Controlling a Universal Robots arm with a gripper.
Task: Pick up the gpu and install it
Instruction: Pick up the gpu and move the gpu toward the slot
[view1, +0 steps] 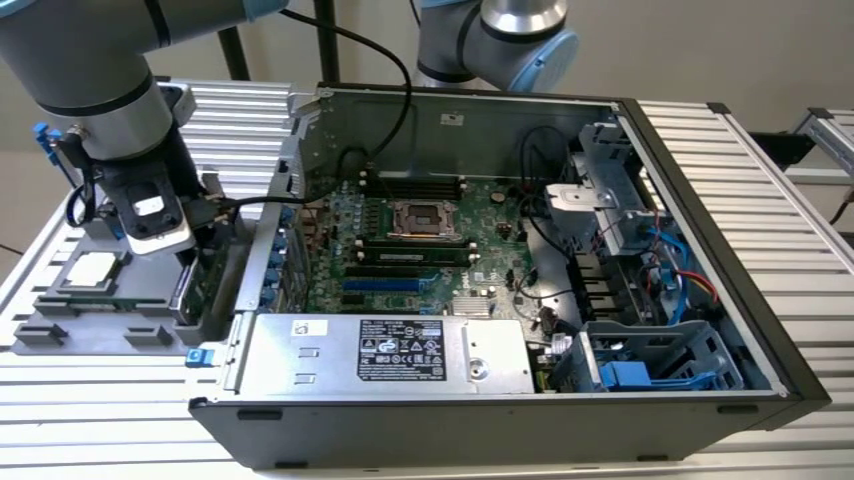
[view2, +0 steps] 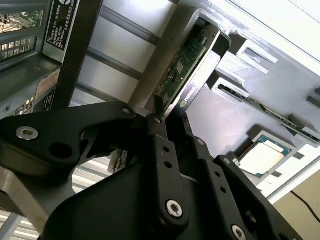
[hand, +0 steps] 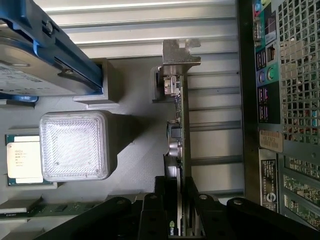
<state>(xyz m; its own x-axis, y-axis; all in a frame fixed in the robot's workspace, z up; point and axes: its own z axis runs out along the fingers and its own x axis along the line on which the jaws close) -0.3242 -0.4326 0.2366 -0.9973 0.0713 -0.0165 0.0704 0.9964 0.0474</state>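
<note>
Gpu (hand: 181, 125) stands on edge in grey tray (hand: 132, 165), between tray and open case (view1: 534, 250), both faces exposed; pincer (hand: 179, 195) clenched across those faces, likely for straight lift.

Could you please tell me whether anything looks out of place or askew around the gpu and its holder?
Nothing stands out. The gpu stands straight on its edge in the grey holder beside the open computer case, with the hand closed squarely on it. I see nothing spilled, bent or loose.
</note>
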